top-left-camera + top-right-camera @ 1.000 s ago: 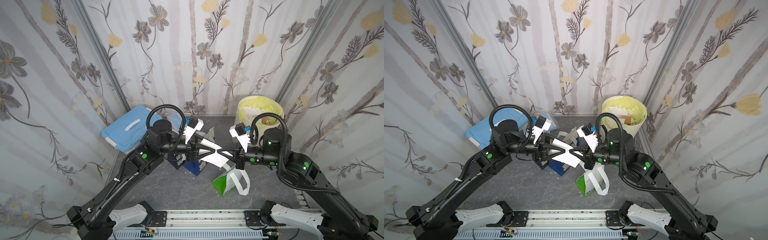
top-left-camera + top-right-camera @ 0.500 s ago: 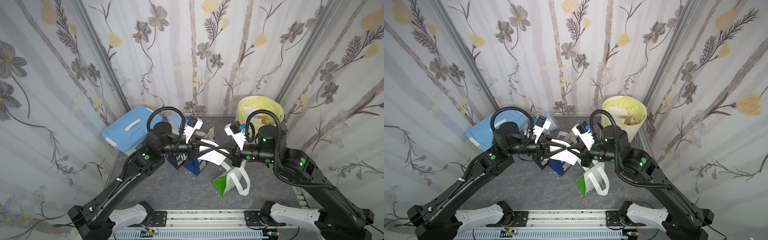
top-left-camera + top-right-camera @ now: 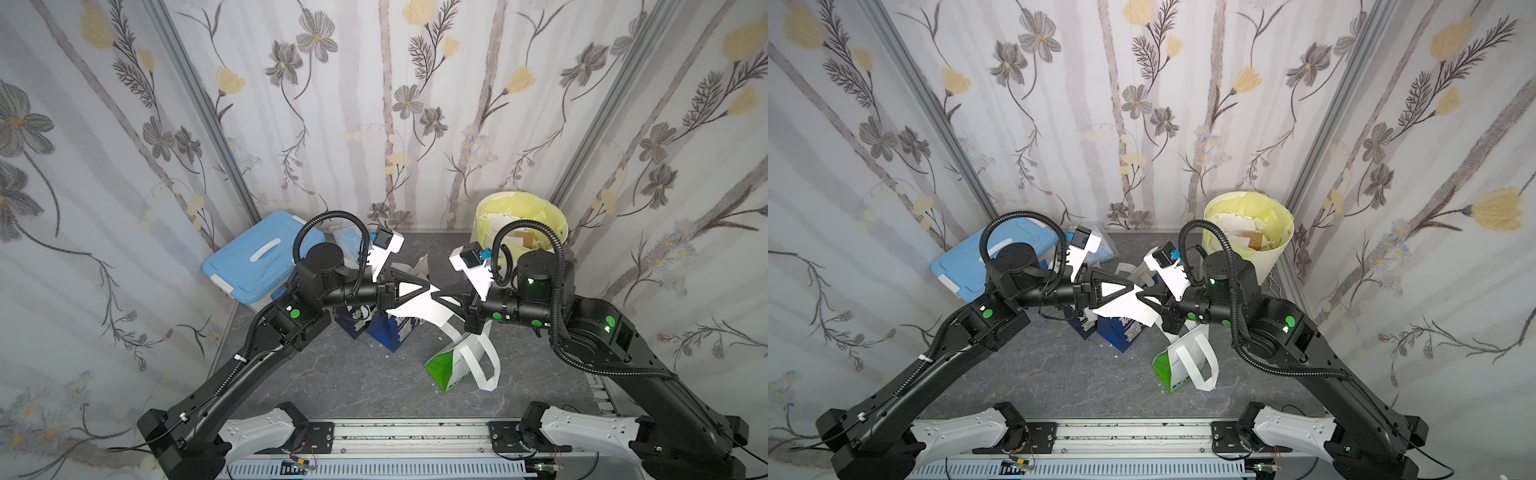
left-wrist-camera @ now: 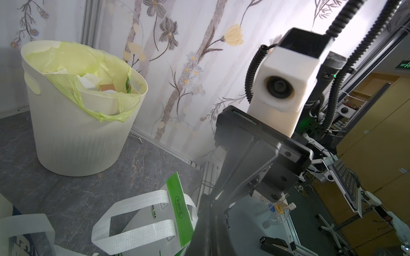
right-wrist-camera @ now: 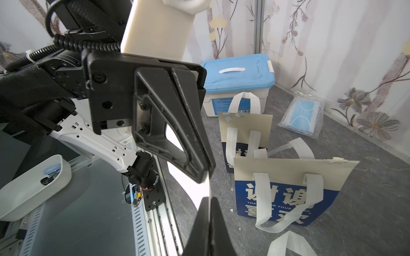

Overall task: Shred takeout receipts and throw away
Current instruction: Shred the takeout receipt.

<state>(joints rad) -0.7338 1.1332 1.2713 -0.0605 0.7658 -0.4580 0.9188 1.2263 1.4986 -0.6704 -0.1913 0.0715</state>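
**Two grippers pinched on one receipt, tip to tip, above the bags**

- Left gripper (image 3: 430,287) and right gripper (image 3: 436,296) meet nose to nose at mid-table, raised off the surface. Both have their jaws pressed together on the same takeout receipt (image 3: 415,311).
- The right wrist view shows white paper running along the closed edge of each gripper.
- The receipt hangs below the two pinch points. Its long axis looks to run roughly along the line of the two arms. It floats over the dark blue bags (image 3: 390,332), apart from them.
- The grips sit just beside each other on the upper edge, almost no paper between.
- Judgement: the tear turns on that short gap. Pulling the tips apart or shearing them should split the sheet downward from there.
- Bin (image 4: 77,144) stands in the far corner behind the right arm, so that arm is nearer for the drop. Scraps already lie inside.
- Green-and-white bag (image 3: 446,370) lies below the right gripper, clear of it.
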